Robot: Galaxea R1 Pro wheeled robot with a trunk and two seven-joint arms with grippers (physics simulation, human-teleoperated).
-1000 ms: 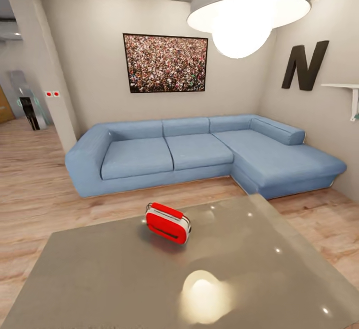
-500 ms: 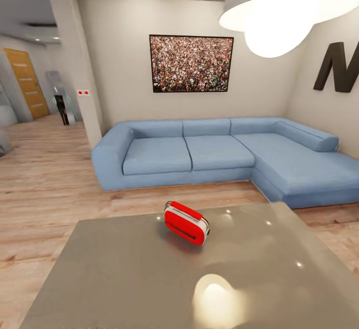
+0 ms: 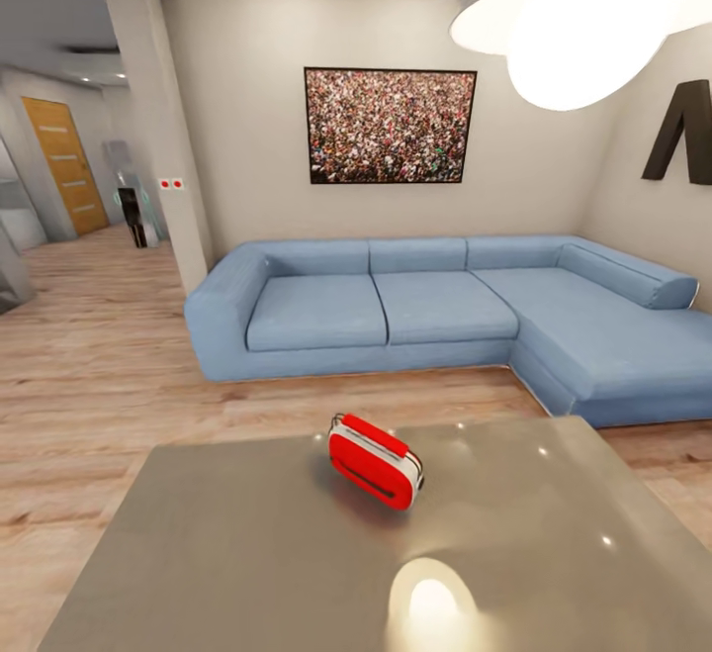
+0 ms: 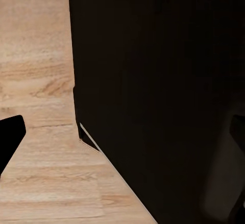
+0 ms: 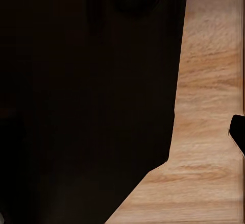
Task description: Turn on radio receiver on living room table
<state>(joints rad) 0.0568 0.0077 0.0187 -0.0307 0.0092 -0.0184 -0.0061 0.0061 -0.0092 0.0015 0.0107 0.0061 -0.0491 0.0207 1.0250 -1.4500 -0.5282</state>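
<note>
The radio receiver (image 3: 376, 461), a small red box with a white band, a thin wire handle and a dark slot, lies tilted on the table (image 3: 247, 553), near the far edge of its glossy grey top. In the left wrist view my left gripper (image 4: 122, 147) hangs over wooden floor beside a dark shape, one black fingertip (image 4: 10, 142) at each side of the picture, open. In the right wrist view my right gripper (image 5: 122, 137) also stands open over the floor, with one fingertip (image 5: 238, 132) showing clearly.
Behind the table a light-blue L-shaped sofa (image 3: 435, 311) runs along the wall under a crowd picture (image 3: 390, 126). A grey dome lamp (image 3: 593, 19) hangs at the upper right by a black letter N (image 3: 682, 133). A pillar (image 3: 163, 128) and a hallway with a wooden door (image 3: 64, 167) lie left.
The whole picture has shifted right and a little down, so the camera has turned left and come closer. The radio lies as before on the table.
</note>
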